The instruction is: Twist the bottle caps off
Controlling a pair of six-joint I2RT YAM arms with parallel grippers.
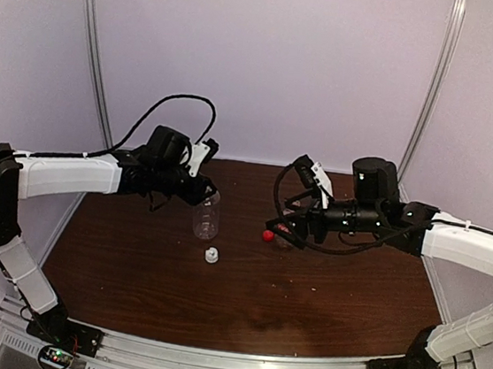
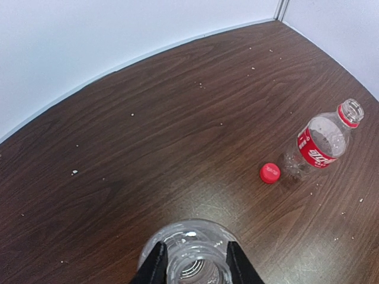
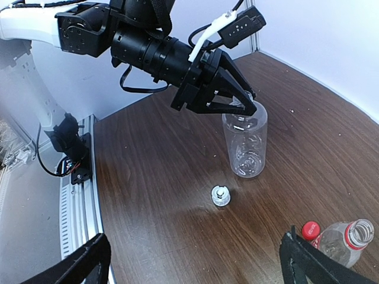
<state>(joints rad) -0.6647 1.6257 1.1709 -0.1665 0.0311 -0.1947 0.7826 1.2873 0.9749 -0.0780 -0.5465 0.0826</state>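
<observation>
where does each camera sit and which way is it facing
Top external: above and behind the bases, looking down at the table; both arms show.
Left wrist: on the left arm, looking down past its fingers, shut on the plain bottle, toward the red cap.
Right wrist: on the right arm, facing the left gripper; its open fingers frame the bottom corners.
Shared: both wrist views show the red cap and red-label bottle.
</observation>
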